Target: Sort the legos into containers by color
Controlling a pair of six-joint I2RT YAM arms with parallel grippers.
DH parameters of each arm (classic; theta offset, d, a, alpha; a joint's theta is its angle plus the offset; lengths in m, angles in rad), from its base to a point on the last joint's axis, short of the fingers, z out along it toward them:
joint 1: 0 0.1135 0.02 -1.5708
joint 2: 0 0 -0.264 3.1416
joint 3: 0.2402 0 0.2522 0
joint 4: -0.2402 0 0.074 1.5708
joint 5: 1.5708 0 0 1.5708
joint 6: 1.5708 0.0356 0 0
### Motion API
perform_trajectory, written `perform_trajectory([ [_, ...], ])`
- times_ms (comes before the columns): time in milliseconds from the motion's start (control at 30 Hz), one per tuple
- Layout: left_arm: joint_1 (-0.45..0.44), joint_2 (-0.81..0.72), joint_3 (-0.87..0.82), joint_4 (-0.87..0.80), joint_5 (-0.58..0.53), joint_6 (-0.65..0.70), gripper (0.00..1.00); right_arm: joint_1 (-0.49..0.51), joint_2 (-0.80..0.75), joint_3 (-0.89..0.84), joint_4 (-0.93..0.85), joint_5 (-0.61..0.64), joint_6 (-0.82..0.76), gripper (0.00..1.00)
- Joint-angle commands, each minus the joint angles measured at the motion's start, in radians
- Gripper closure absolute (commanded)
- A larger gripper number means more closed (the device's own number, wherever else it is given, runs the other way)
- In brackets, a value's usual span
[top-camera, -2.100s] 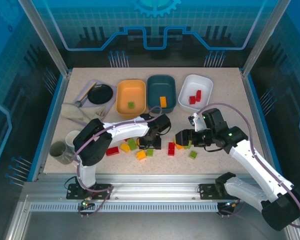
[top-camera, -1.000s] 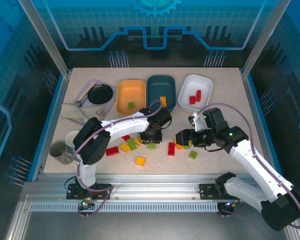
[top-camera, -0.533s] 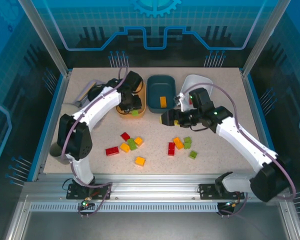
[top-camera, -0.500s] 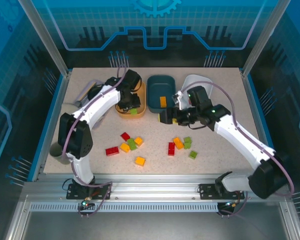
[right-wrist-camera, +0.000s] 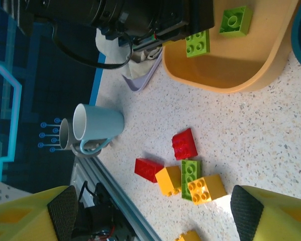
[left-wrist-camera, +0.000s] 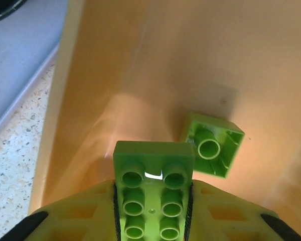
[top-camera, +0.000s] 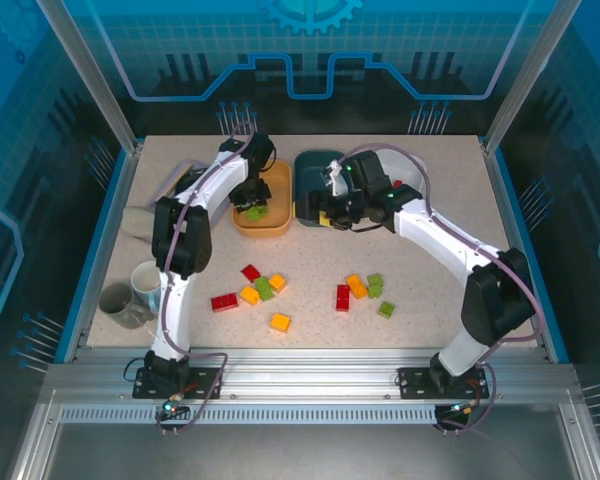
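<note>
Here, we watch a green brick (left-wrist-camera: 154, 170) hang over the orange tub (left-wrist-camera: 140, 60).
The left end effector (left-wrist-camera: 153, 201) clenches it; released near the wall, it could bounce out. The right end effector (right-wrist-camera: 153, 208) gapes empty.

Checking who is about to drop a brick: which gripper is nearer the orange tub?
Left. The left gripper hangs over the orange tub, shut on a green brick; the right gripper stands open beside it, by the dark teal tub.
</note>
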Motion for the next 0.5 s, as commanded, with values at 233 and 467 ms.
perform_trajectory([
  [233, 0.0, 0.07, 0.065, -0.077, -0.02, -0.053, 0.62, -0.026, 0.056, 0.043, 0.05, -0.051, 0.039, 0.17],
  [467, -0.01, 0.05, 0.078, -0.068, 0.001, -0.045, 0.43, -0.042, 0.014, 0.006, -0.009, -0.016, 0.007, 0.18],
])
